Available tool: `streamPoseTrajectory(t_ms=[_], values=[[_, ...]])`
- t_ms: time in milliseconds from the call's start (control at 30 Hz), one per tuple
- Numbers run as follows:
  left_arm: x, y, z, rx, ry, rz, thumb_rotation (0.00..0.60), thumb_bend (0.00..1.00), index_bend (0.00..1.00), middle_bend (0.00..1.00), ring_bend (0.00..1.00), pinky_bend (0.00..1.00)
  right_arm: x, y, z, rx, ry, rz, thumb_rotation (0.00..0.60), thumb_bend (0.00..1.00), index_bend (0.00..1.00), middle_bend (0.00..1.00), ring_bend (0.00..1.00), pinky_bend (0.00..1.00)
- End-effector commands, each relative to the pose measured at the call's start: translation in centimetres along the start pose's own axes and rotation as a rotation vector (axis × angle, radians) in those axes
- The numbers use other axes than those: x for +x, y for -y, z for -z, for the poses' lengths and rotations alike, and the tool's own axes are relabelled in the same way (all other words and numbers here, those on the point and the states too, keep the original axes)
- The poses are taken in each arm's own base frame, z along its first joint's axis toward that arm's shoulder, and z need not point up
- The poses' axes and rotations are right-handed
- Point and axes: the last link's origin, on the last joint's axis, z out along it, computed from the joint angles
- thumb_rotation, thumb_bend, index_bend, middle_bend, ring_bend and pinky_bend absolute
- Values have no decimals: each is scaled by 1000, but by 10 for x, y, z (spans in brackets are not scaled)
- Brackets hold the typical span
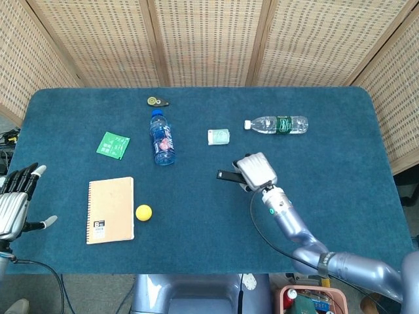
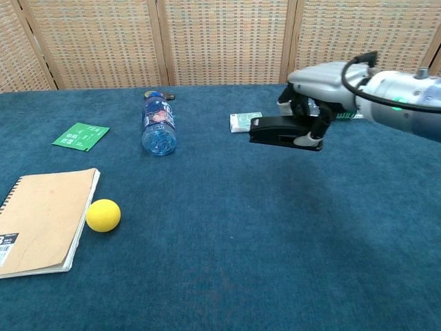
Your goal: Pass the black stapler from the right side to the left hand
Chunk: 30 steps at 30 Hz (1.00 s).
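Note:
The black stapler (image 2: 281, 132) hangs in the air above the middle of the blue table, held level by my right hand (image 2: 318, 93), whose fingers curl down around its rear half. In the head view the stapler (image 1: 228, 175) juts left out of the right hand (image 1: 255, 170), just below the small white box. My left hand (image 1: 16, 203) stays at the table's left edge with fingers spread and nothing in it; the chest view does not show it.
A clear water bottle (image 1: 277, 124), a small white box (image 1: 218, 136), a blue bottle (image 1: 162, 139), a green packet (image 1: 113, 144) and a small black-and-yellow object (image 1: 157, 101) lie on the table. A tan notebook (image 1: 110, 209) and yellow ball (image 1: 143, 212) sit near the left front.

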Motion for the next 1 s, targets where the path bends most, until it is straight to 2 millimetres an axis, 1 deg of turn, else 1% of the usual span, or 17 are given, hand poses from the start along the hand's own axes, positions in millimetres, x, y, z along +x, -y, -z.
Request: streamPoseTrajectory(t_ms=[33, 67, 167, 367, 467, 567, 600, 633, 667, 700, 733, 767, 800, 833, 1000], values=[[3, 3, -1, 8, -4, 7, 600, 0, 0, 0, 0, 0, 3, 35, -30, 26, 44, 4, 600, 345, 564, 633, 451, 576], [3, 4, -1, 11, -3, 10, 600, 0, 0, 0, 0, 0, 2, 44, -35, 29, 55, 8, 600, 345, 564, 633, 451, 576], [3, 6, -2, 16, 4, 13, 600, 0, 0, 0, 0, 0, -7, 61, -44, 28, 102, -6, 600, 345, 564, 633, 451, 576], [3, 7, -4, 17, 18, 17, 600, 0, 0, 0, 0, 0, -24, 98, -50, 39, 175, -24, 600, 345, 564, 633, 451, 576], [2, 7, -4, 15, 24, 17, 600, 0, 0, 0, 0, 0, -27, 109, -50, 38, 180, -26, 600, 345, 564, 634, 451, 576], [4, 7, -5, 15, 23, 28, 600, 0, 0, 0, 0, 0, -33, 115, -50, 31, 180, 6, 600, 344, 564, 632, 451, 574], [5, 6, -5, 14, 20, 30, 600, 0, 0, 0, 0, 0, -35, 116, -50, 30, 186, 3, 600, 323, 550, 596, 439, 551], [6, 6, -5, 14, 18, 31, 600, 0, 0, 0, 0, 0, -37, 118, -49, 29, 191, -2, 600, 275, 510, 536, 406, 516], [7, 7, -5, 14, 17, 32, 600, 0, 0, 0, 0, 0, -38, 118, -48, 29, 196, -3, 600, 175, 409, 398, 310, 440], [7, 7, -5, 14, 20, 32, 600, 0, 0, 0, 0, 0, -40, 119, -47, 30, 204, 1, 600, 72, 276, 223, 178, 351], [6, 7, -5, 13, 23, 32, 600, 0, 0, 0, 0, 0, -41, 119, -46, 30, 209, 3, 600, 24, 190, 127, 100, 303], [6, 7, -5, 13, 26, 32, 600, 0, 0, 0, 0, 0, -42, 118, -45, 27, 217, 5, 600, 0, 99, 35, 23, 258], [6, 7, -5, 12, 29, 31, 600, 0, 0, 0, 0, 0, -42, 118, -45, 23, 220, 2, 600, 0, 49, 2, 0, 240], [5, 7, -5, 11, 31, 29, 600, 0, 0, 0, 0, 0, -40, 118, -44, 19, 218, -4, 600, 0, 32, 0, 0, 237], [4, 6, -6, 6, 42, 26, 600, 0, 0, 0, 0, 0, -26, 116, -33, 18, 168, -19, 600, 0, 17, 0, 0, 225]])
